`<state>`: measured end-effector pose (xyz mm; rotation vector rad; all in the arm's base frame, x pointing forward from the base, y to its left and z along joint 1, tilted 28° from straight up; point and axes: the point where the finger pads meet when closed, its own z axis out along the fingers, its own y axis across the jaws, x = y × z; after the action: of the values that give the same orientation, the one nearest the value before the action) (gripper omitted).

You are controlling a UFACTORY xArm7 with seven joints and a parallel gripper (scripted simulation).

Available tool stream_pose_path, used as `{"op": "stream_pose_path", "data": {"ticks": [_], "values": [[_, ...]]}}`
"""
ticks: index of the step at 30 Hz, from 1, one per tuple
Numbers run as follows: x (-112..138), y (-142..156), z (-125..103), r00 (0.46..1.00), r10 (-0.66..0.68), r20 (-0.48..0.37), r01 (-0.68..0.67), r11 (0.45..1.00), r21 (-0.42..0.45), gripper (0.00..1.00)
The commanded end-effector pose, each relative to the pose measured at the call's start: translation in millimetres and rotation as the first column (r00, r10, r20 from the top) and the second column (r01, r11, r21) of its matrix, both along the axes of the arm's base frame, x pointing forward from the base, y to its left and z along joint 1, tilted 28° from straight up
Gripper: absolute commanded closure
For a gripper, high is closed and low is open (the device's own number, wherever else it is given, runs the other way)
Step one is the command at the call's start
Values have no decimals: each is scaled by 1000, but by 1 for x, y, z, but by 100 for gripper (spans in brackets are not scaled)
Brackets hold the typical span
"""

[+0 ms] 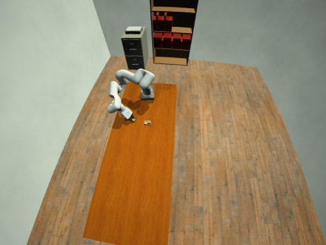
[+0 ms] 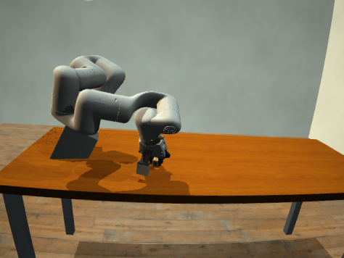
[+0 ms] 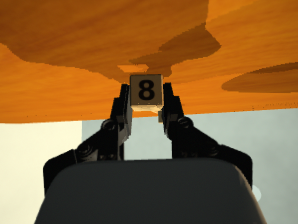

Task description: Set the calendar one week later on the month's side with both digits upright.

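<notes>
My gripper is shut on a small pale wooden cube whose face towards the wrist camera reads 8. In the exterior view the gripper hangs just above the orange table with the cube between its fingers. In the top view the gripper is near the table's left edge. The calendar tray lies on the table a short way to the right of it. The tray's contents are too small to read, and the tray is hidden in the other views.
The arm's base stands at the table's far end. A black filing cabinet and a bookshelf stand behind on the floor. The long orange table stretches towards the camera.
</notes>
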<state>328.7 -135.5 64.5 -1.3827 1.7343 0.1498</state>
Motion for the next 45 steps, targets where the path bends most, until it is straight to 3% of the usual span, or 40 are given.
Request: {"op": "stream_pose_path", "data": {"ticks": [1, 35, 42, 45], "values": [[0, -1, 1, 1000, -1, 1, 1, 1000, -2, 73], [0, -1, 1, 1000, -1, 1, 1, 1000, -2, 73], [0, -1, 1, 1000, -1, 1, 1, 1000, -2, 61], [0, -1, 1, 1000, -1, 1, 1, 1000, -2, 61]]}}
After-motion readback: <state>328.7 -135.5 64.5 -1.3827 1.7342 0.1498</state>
